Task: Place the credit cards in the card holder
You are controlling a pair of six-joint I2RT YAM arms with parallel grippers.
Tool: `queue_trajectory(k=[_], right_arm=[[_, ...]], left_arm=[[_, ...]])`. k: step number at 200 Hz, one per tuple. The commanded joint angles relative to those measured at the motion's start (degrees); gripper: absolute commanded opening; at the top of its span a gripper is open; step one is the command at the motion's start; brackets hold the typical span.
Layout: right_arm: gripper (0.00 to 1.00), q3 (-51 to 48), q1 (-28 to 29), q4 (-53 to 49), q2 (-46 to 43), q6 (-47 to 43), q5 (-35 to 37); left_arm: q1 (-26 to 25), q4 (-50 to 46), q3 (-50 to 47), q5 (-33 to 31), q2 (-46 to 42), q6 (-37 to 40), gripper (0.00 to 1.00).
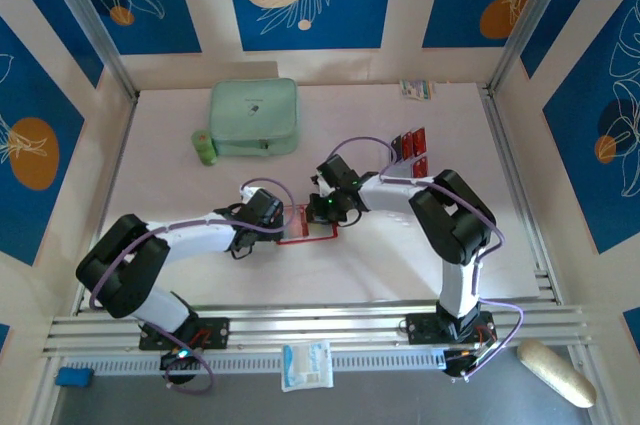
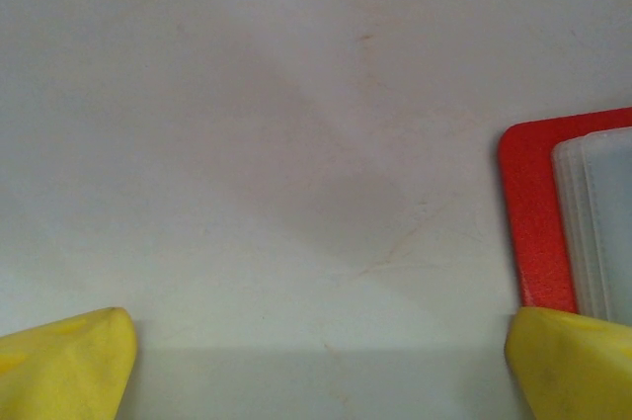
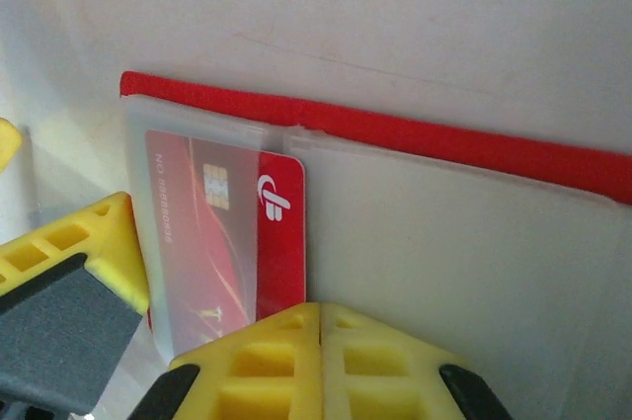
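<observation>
The left gripper (image 2: 316,380) gapes wide at the frame's bottom, empty. Just beside its right finger lies the red card holder (image 2: 533,212), open at mid-table. One credit card (image 3: 281,232) sits partly tucked into its left side. The right gripper (image 3: 321,361) is closed tight, tips meeting at that card's near edge. More red cards (image 1: 410,142) sit upper right.

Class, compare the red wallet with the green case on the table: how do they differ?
The wallet is red; the case is mint green. The wallet is much smaller than the case. The wallet lies open, clear sleeves showing; the case looks closed. Both lie flat on the table.
</observation>
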Motion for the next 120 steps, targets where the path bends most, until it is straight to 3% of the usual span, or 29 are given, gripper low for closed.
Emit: queue_trajectory(k=[1, 67, 120], right_arm=[[0.06, 2.1, 1.9, -2.2, 2.0, -1.1, -0.9], [0.04, 3.8, 4.0, -4.5, 2.3, -1.5, -0.7], [0.04, 1.7, 1.1, -7.0, -3.7, -3.1, 2.6]], left_arm=[[0.4, 2.2, 0.3, 1.2, 1.9, 0.7, 0.98], [0.4, 2.2, 0.3, 1.4, 1.7, 0.8, 0.98], [0.4, 0.2, 0.2, 1.1, -2.6, 0.6, 0.98]])
